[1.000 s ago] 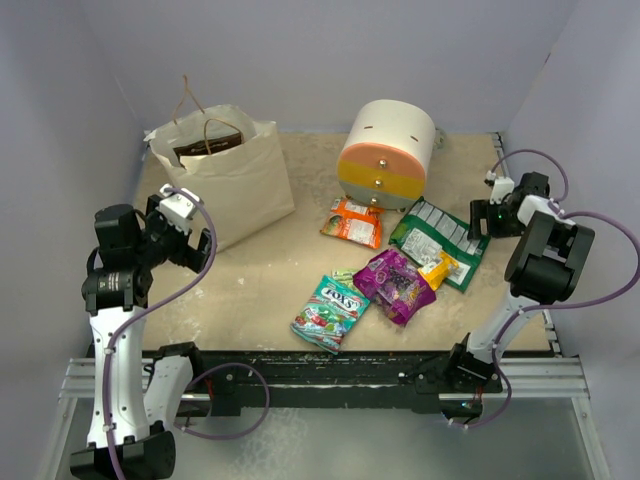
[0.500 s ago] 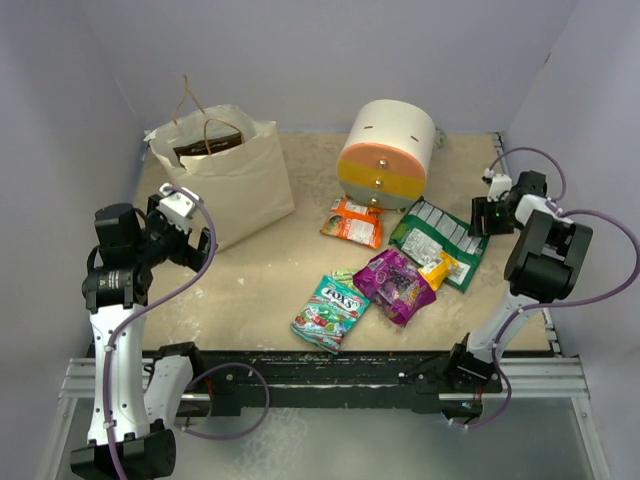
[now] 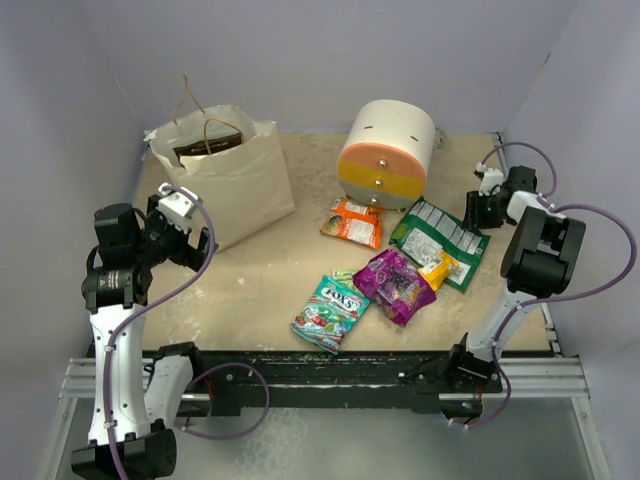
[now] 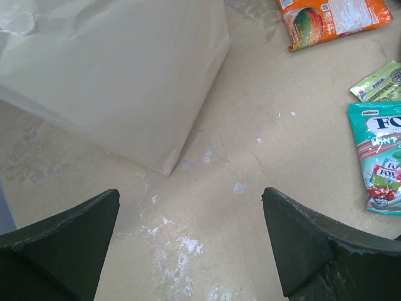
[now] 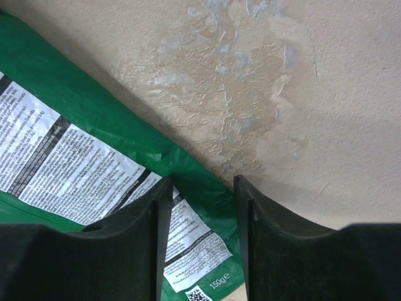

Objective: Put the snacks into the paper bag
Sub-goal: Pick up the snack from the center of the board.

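Note:
The paper bag (image 3: 228, 185) stands at the back left with a brown chip bag (image 3: 205, 148) inside; it also shows in the left wrist view (image 4: 113, 69). An orange packet (image 3: 353, 222), green-white packet (image 3: 440, 238), purple packet (image 3: 395, 283), yellow-orange box (image 3: 436, 268) and teal candy packet (image 3: 330, 312) lie on the table. The red-white packet is out of view. My left gripper (image 3: 190, 240) is open and empty in front of the bag (image 4: 191, 194). My right gripper (image 3: 478, 212) is closing, low over the green-white packet's right corner (image 5: 94, 157), jaws straddling its edge (image 5: 200, 188).
A round white-orange-yellow-green drawer unit (image 3: 387, 155) stands at the back centre, behind the orange packet. A small pale green wrapper (image 4: 379, 84) lies by the teal packet (image 4: 379, 157). Purple walls close in on three sides.
My right gripper has moved left onto the green-white packet's edge. The left arm has not moved.

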### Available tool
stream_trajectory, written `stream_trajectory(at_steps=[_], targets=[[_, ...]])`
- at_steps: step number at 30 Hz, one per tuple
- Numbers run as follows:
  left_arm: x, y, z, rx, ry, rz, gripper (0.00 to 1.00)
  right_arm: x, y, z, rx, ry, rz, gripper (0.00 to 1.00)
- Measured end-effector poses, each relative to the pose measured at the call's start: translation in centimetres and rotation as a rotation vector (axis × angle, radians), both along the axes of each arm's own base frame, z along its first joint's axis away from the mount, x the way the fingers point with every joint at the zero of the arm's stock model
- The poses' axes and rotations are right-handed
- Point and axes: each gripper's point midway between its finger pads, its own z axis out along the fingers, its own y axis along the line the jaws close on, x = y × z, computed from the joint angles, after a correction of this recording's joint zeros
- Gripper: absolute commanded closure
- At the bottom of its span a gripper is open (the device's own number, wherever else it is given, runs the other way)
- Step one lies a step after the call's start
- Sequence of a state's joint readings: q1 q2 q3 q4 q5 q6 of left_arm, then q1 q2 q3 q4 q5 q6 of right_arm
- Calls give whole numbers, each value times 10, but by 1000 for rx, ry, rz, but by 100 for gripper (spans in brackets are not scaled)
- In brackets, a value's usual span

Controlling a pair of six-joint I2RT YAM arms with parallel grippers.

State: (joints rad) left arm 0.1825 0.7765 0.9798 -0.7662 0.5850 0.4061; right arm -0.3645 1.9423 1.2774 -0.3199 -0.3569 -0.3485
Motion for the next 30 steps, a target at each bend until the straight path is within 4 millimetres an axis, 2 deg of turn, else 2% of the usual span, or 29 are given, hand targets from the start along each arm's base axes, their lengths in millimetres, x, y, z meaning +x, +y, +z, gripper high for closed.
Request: stream_trajectory(at_steps=[5, 13, 19, 23, 30], targets=[[0, 0, 0, -3, -1, -1, 1, 1, 2, 0, 5, -2, -4, 71], [0, -1, 0, -6, 4, -2, 1, -3, 8, 0, 34, 10, 12, 100], [0, -1, 0, -13, 14, 4, 1, -9, 17, 3, 67, 22, 44, 100], [1, -1, 4, -25, 10, 12, 1, -15, 26, 12, 92, 20, 85, 100], [1, -1, 11, -52, 11, 39, 1, -24, 42, 55, 109, -35, 180, 100]])
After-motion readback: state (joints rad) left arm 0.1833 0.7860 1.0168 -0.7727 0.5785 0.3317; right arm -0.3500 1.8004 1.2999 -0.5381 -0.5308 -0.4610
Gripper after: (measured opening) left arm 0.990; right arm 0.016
